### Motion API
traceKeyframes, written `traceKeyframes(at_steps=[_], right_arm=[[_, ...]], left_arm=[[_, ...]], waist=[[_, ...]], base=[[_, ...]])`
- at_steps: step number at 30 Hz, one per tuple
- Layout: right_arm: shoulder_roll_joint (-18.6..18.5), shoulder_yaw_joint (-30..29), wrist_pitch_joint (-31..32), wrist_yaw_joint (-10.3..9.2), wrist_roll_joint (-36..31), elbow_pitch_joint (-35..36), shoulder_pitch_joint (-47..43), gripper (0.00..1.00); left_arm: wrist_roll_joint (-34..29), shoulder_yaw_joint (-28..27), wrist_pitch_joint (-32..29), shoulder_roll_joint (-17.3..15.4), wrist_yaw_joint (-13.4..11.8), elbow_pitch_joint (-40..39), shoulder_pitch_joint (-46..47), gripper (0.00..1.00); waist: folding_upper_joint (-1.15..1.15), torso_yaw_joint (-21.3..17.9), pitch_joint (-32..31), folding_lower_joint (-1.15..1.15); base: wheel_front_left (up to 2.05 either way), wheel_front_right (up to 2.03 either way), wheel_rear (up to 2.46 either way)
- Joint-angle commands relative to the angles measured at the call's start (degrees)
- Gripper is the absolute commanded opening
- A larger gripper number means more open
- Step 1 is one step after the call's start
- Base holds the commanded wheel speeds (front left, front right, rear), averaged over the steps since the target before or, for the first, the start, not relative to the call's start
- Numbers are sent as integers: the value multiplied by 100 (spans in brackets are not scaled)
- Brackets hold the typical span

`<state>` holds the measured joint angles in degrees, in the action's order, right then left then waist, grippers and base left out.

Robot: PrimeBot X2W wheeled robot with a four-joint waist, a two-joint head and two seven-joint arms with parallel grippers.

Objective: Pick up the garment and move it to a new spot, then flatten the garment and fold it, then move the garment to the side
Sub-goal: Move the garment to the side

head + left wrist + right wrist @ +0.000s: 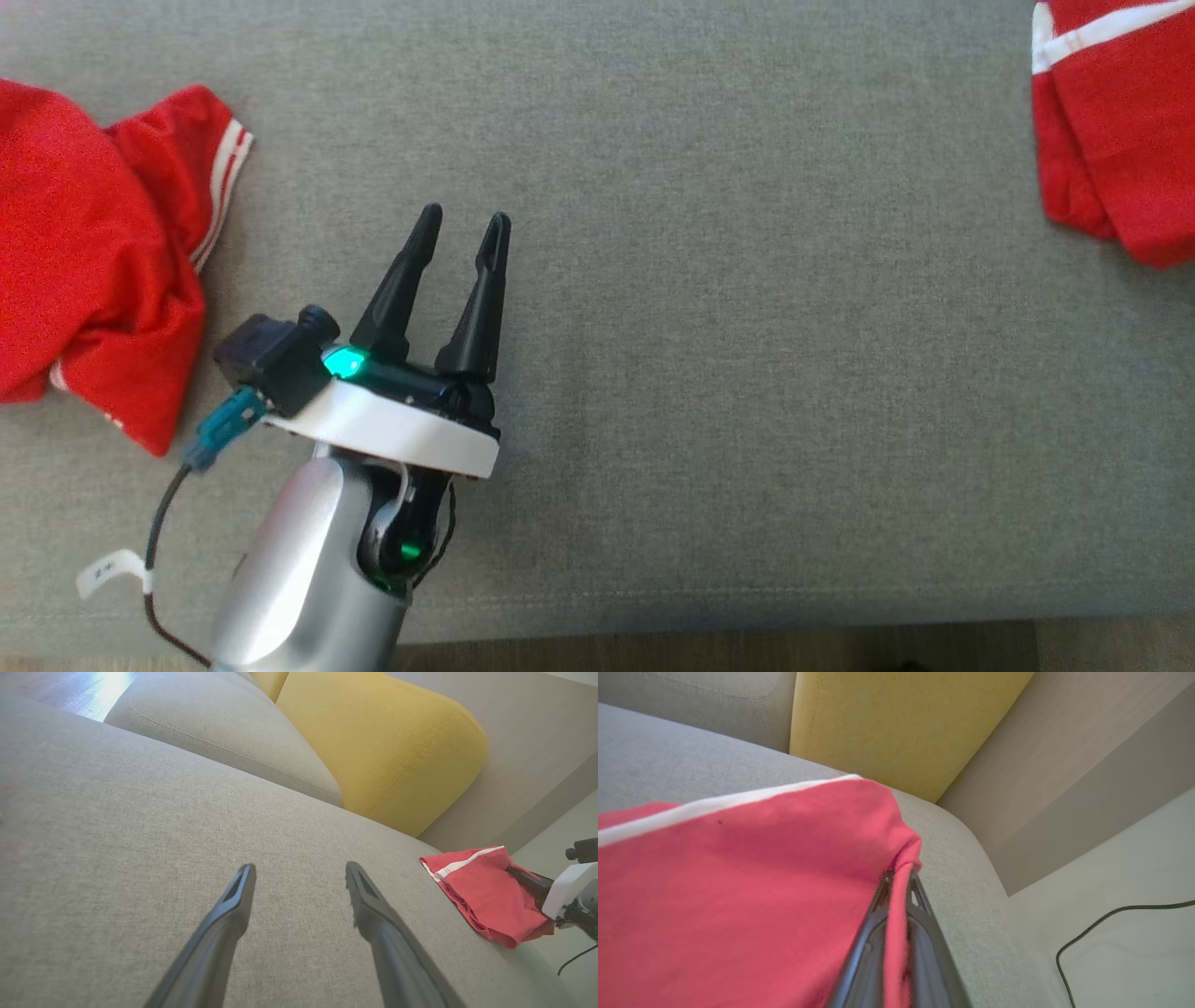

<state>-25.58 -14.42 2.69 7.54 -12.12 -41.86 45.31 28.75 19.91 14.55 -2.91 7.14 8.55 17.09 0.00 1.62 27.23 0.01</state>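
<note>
The work is judged to be at the last step, moving the folded garment (1120, 131) to the side. This red piece with a white stripe lies folded at the far right end of the grey sofa (747, 373) seat, near the yellow cushion (387, 746). The right end effector (901, 877) is clamped shut on a fold at the garment's edge, with red cloth pinched between its two dark fingers. The left end effector (466, 217) hangs with its fingers spread apart over the bare middle of the seat, holding nothing and well apart from any cloth.

The next move probably calls for opening the right end effector to let go of the garment at the right end of the seat. The pinch is narrow, so the cloth may trail or slip.

By count there are two red garments: the gripped one and the other red garment (84, 252), crumpled at the robot's left. There are also two end effectors, one yellow cushion and one dark cable (1111, 919) on the floor.
</note>
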Motion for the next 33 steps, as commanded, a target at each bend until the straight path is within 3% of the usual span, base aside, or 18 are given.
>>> traceKeyframes(at_steps=[1, 6, 10, 11, 12, 17, 27, 33], right_arm=[[32, -57, 72, -5, -204, 282, 94, 0], [332, -337, 329, -5, -862, 637, 75, 0], [519, -420, 316, -5, -935, 803, -4, 0], [563, -410, 279, -5, -922, 842, -29, 38], [631, -441, 270, -5, -873, 873, -47, 100], [858, -477, 247, -5, -813, 1119, -200, 100], [1280, 106, 42, -5, -315, 1722, -519, 100], [1551, 806, -683, -5, 469, 2305, -1181, 100]], left_arm=[[-44, -149, 45, -86, 35, -220, 155, 100], [-27, -103, 45, -121, 35, -234, 276, 100], [-16, -89, 45, -127, 35, -238, 330, 100], [-11, -85, 45, -127, 35, -231, 335, 100], [-5, -81, 45, -128, 35, -219, 335, 100], [30, -75, 45, -121, 35, -122, 294, 100], [31, -273, 45, -40, 35, -38, 14, 100], [-18, -561, 45, -10, 35, -66, -213, 100]], waist=[[0, -47, 77, -1], [0, -67, 197, -1], [0, -65, 242, -1], [0, -65, 236, -1], [0, -68, 219, -1], [0, -56, -6, -1], [0, 99, -814, -1], [0, 297, -1283, -1]], base=[[0, 0, 0], [0, 0, 0], [0, 0, 0], [0, 0, 0], [0, 0, 0], [0, 0, 0], [0, 0, 0], [0, 0, 0]])
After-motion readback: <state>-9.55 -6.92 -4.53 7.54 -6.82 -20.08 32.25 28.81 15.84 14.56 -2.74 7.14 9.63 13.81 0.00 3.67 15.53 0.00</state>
